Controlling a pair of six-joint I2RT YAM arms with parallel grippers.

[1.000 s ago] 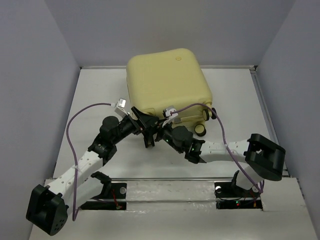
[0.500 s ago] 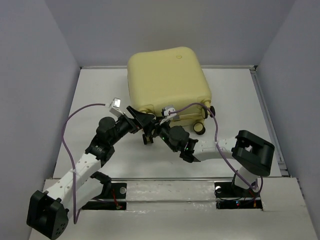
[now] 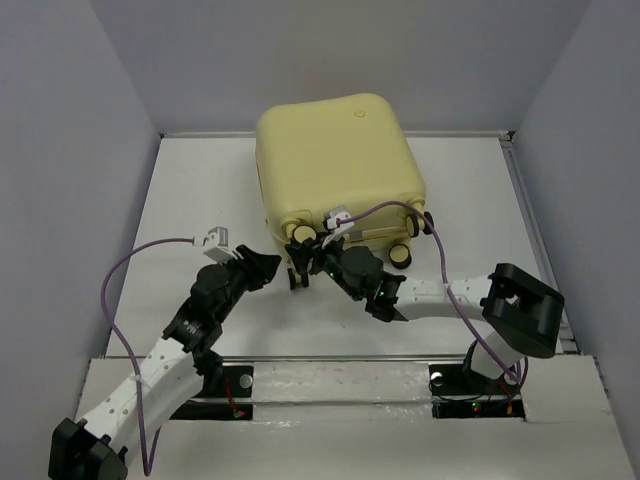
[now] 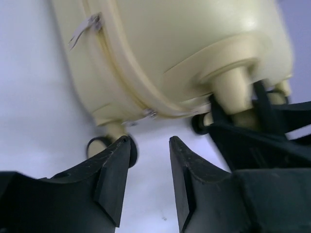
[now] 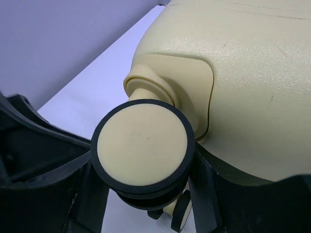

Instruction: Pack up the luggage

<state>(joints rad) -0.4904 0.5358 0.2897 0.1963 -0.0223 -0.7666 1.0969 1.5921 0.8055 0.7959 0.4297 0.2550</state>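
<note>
The luggage (image 3: 335, 160) is a closed pale-yellow hard-shell suitcase lying at the back middle of the white table, its wheels facing me. My right gripper (image 3: 300, 252) is at its near-left corner. In the right wrist view its fingers (image 5: 90, 194) press both sides of a cream, black-rimmed wheel (image 5: 142, 148) under the shell (image 5: 252, 73). My left gripper (image 3: 268, 265) hangs just left of that corner, clear of the case. In the left wrist view its gripper (image 4: 148, 141) stands open over bare table with nothing between the fingers, and the zipper seam (image 4: 148, 114) and a second wheel (image 4: 97, 145) lie ahead.
Another wheel pair (image 3: 400, 257) sticks out at the suitcase's near-right corner. Grey walls close in the table on the left, right and back. The right arm's bulky elbow (image 3: 520, 310) sits by the right table edge (image 3: 560, 300). Purple cables loop over both arms.
My left gripper has backed away from the suitcase corner toward the near left and narrowed its jaws. My right gripper has closed on the corner wheel.
</note>
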